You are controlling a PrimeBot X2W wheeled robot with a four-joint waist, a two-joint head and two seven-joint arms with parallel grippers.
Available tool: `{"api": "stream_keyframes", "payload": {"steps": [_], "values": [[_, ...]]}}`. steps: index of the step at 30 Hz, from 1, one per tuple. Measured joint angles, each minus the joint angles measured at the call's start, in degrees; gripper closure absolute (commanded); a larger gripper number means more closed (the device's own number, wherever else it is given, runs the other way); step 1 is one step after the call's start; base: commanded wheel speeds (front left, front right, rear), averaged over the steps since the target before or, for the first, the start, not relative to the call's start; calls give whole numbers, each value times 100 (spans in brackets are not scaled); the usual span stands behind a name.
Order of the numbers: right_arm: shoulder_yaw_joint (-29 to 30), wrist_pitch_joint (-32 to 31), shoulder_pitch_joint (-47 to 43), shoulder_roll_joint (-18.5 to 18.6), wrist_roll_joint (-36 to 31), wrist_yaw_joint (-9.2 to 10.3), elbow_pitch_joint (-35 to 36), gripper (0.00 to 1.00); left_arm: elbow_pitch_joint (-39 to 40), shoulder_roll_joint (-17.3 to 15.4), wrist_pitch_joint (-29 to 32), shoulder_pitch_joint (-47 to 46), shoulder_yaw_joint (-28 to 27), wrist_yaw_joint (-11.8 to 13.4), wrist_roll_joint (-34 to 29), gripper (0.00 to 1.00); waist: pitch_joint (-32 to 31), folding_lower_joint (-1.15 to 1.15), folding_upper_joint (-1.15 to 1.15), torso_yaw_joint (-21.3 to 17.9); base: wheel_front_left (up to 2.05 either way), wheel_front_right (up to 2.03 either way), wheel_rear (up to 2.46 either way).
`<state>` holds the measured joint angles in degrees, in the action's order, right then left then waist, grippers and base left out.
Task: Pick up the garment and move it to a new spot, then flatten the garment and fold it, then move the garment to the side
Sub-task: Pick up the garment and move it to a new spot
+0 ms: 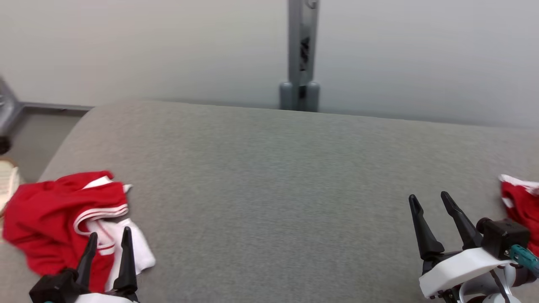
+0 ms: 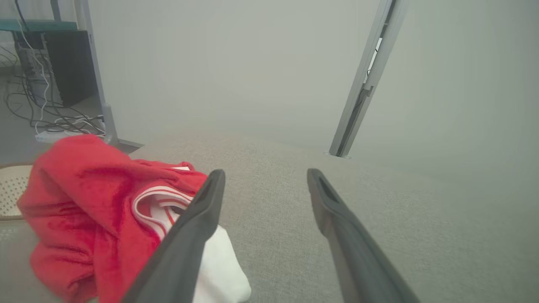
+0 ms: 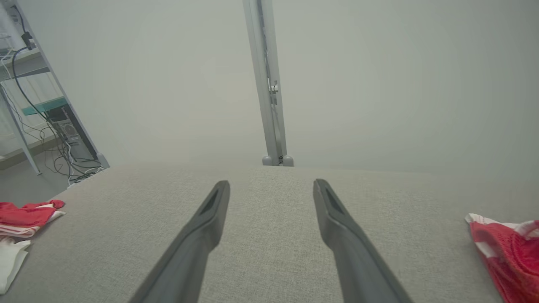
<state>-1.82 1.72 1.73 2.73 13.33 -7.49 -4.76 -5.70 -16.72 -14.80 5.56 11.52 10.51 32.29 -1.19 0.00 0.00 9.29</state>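
Note:
A crumpled red garment (image 1: 54, 214) with white stripes and a white part lies at the left edge of the grey cushioned surface (image 1: 269, 176). My left gripper (image 1: 109, 233) is open just in front of it, its left finger over the white part. In the left wrist view the garment (image 2: 84, 202) lies left of and under the left finger, and the gripper (image 2: 265, 172) holds nothing. My right gripper (image 1: 428, 196) is open over bare cushion at the lower right, also empty (image 3: 271, 182). A second red-and-white cloth (image 1: 520, 206) lies just right of it, cut by the frame edge.
A grey metal post (image 1: 300, 54) stands behind the cushion against a pale wall. Floor and a pale woven item (image 1: 8, 185) lie beyond the cushion's left edge. A shelf with cables (image 2: 50, 84) stands farther left. Bare cushion stretches between the two grippers.

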Motion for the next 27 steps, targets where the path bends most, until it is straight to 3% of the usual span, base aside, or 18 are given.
{"api": "stream_keyframes", "payload": {"steps": [13,19,27], "values": [[-77,67,5,-2,130,0,-156,0,136,-93,42,159,-80,82,20,0,-50,0,0,1574,0,0,0],[-157,108,60,-3,168,0,-213,0,177,-130,55,215,-104,115,45,0,-58,0,0,1756,0,0,0],[-110,108,101,-2,111,0,-253,0,177,-414,356,-5,-80,62,30,0,-18,0,0,1374,0,0,0]]}}
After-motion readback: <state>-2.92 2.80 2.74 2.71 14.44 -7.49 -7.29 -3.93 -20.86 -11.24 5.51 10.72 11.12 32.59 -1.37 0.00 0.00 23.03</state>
